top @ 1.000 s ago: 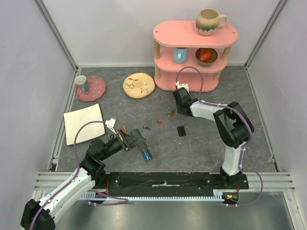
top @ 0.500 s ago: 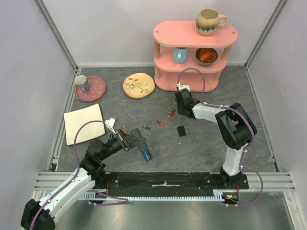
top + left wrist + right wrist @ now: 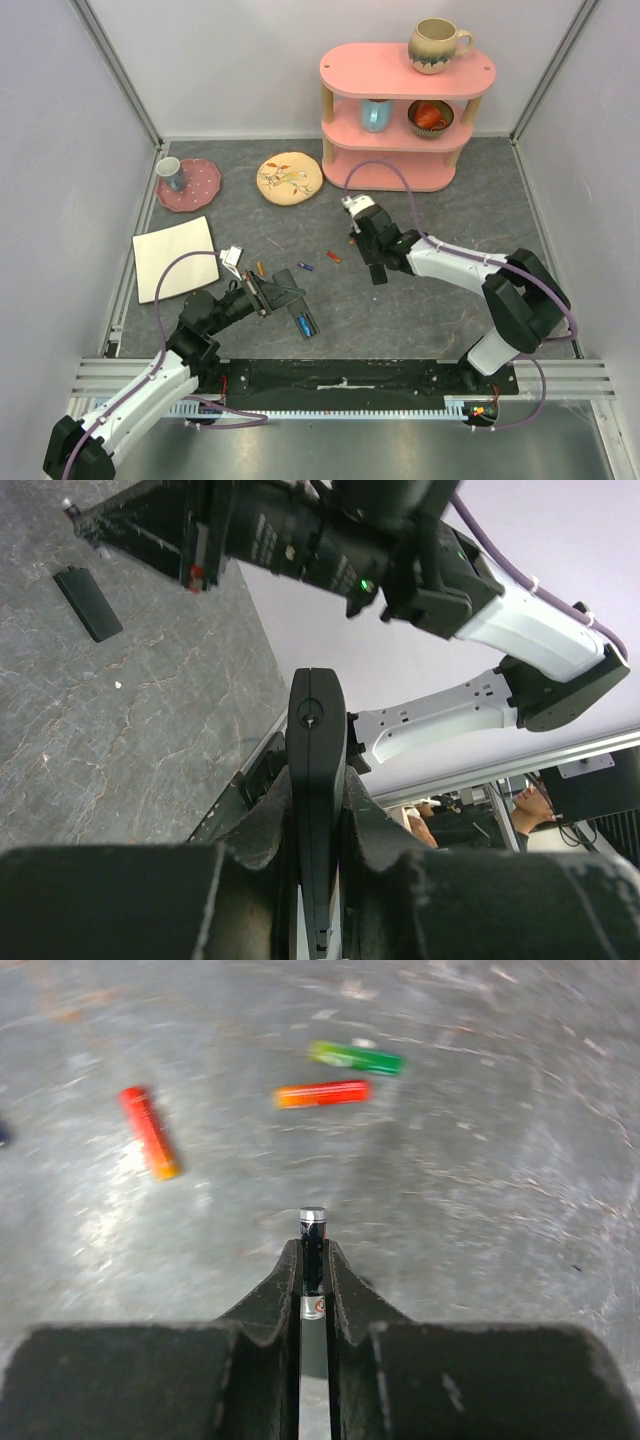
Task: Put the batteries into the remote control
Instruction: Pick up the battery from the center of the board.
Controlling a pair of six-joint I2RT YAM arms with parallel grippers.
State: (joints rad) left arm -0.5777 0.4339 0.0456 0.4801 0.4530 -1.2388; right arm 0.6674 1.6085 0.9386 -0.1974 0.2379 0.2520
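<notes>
Left gripper clamps the remote control at the near left of the table; a blue cell appears already seated. Right gripper pinches a dark battery; three loose batteries wait beyond.

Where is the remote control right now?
The remote control is clamped between the left arm's fingers, front left of the table in the top view, right of a white board.
</notes>
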